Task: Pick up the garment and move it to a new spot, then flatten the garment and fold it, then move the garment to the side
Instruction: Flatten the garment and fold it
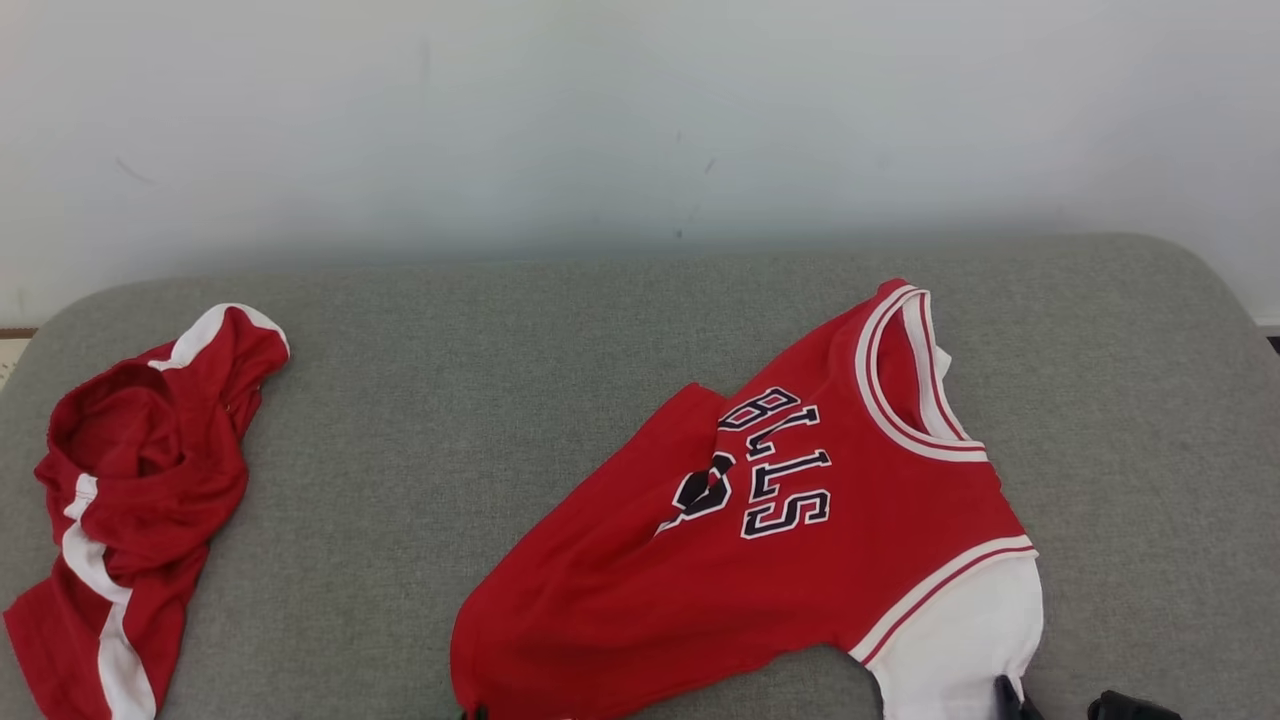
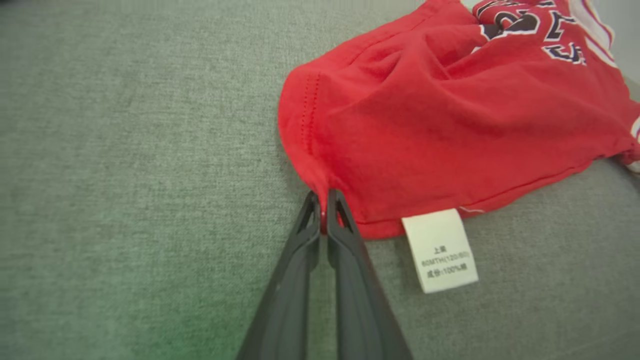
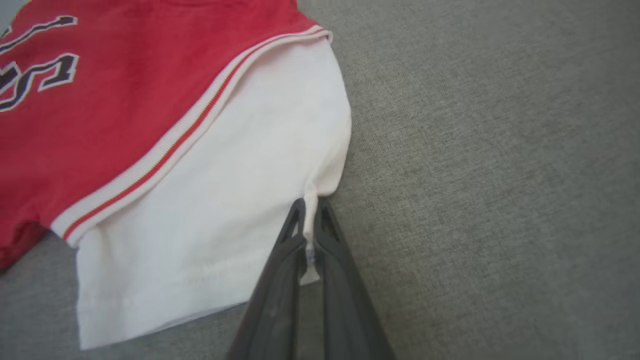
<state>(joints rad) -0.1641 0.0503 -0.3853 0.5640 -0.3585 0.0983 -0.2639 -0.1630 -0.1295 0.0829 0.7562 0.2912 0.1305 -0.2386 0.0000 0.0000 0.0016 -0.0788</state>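
- Grey woven upholstery is spreading across the head view, with a plain white wall rising behind it.
- On the right half of that surface the garment, a red jersey with white sleeves, is lying front side up. It is fairly flat at the chest and rumpling into folds toward the hem.
- Its long axis is running on a diagonal. The hem is sitting at the near edge toward the robot's left, and the white-trimmed neck opening is pointing away toward the far right, at the wall.
- The dark chest lettering is lying turned sideways, its letters following one another from far to near.
- A white sleeve is spreading out from the near right shoulder, below a white and red striped band.
- The left gripper is clamping together on a small pinch of the red hem corner, and the cloth is drawing up into a peak between the tips.
- A white care label is lying flat on the upholstery just beside that gripper.
- The right gripper is closing tight on the edge of the white sleeve, with a sliver of white cloth showing between its fingers.
- Most of the garment is resting on the surface.
- Well apart at the far left, a second red piece with white stripes is lying crumpled.
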